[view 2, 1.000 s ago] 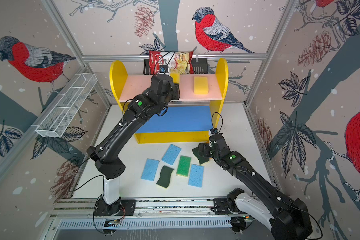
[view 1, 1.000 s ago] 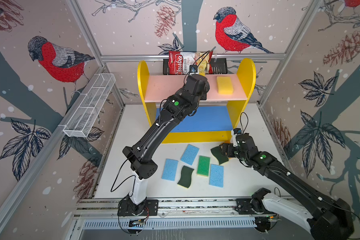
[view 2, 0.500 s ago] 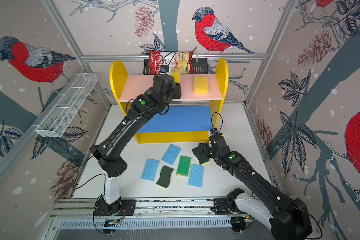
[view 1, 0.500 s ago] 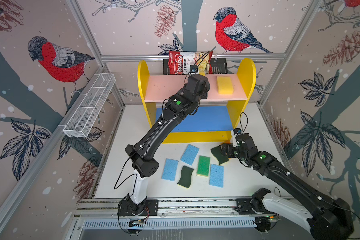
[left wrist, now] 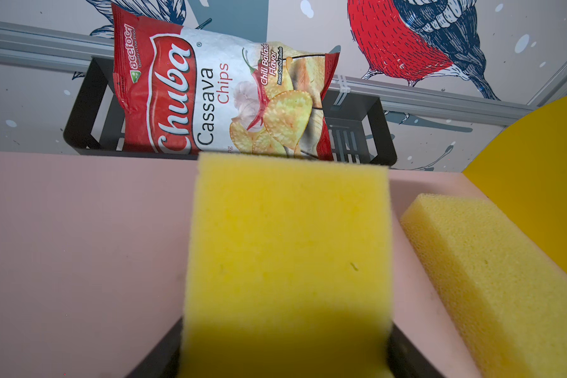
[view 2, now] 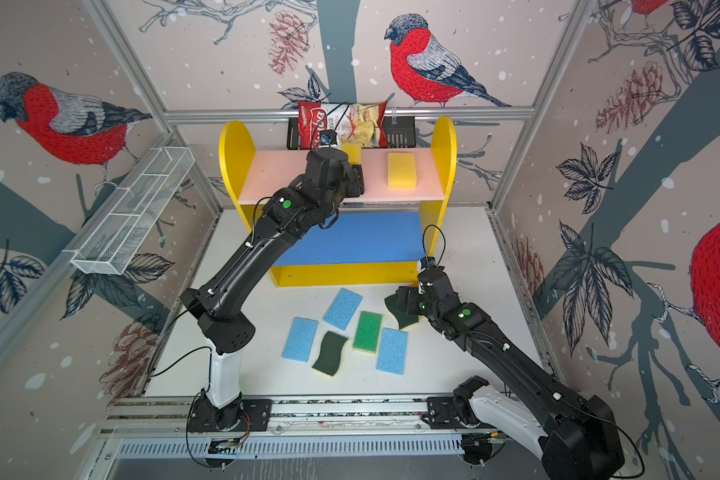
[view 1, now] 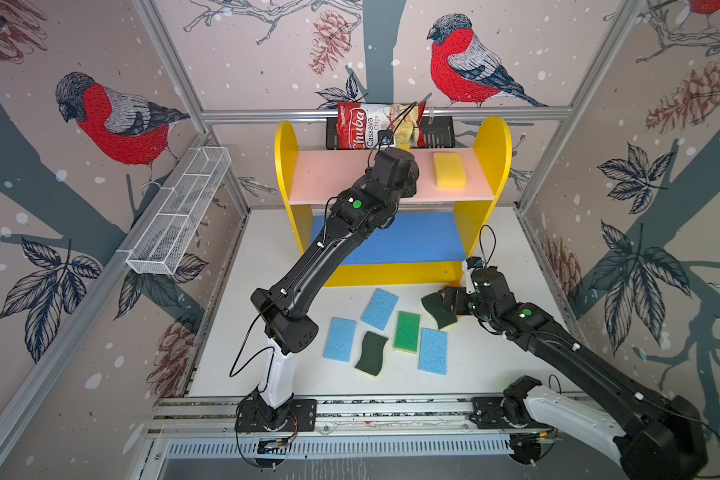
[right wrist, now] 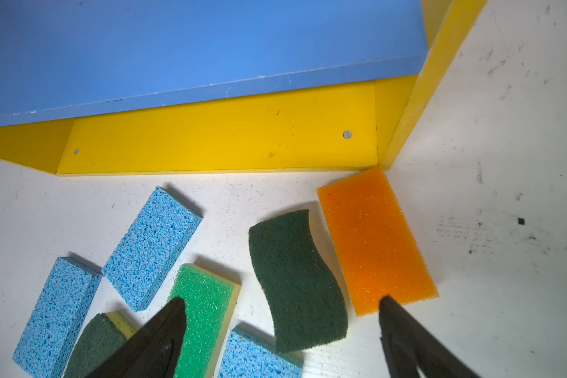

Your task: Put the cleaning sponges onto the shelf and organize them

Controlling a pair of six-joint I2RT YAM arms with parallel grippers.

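— Two up on the pink board of the shelf point(view 1: 491, 141)?
— Yes; free yellow sponge point(view 1: 449, 170) near the right panel; second yellow sponge point(left wrist: 288, 248) between the jaws of the left gripper point(left wrist: 283, 347); clamped or loose, impossible to tell.
— And the right gripper point(right wrist: 282, 314)?
— Spread wide, holding nothing; poised over the dark-green sponge point(right wrist: 295, 281) beside the orange sponge point(right wrist: 373, 239), on the table point(view 1: 495, 365).

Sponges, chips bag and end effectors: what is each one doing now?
Left end effector, around a yellow sponge on the pink board; grip unclear.
Right end effector, open, empty.
Other yellow sponge, flat on the pink board.
Blue sponges, three flat on the table.
Dark green sponges, two on the table.
Green sponge, on the table.
Orange sponge, on the table.
Chips bag, standing in a rack.
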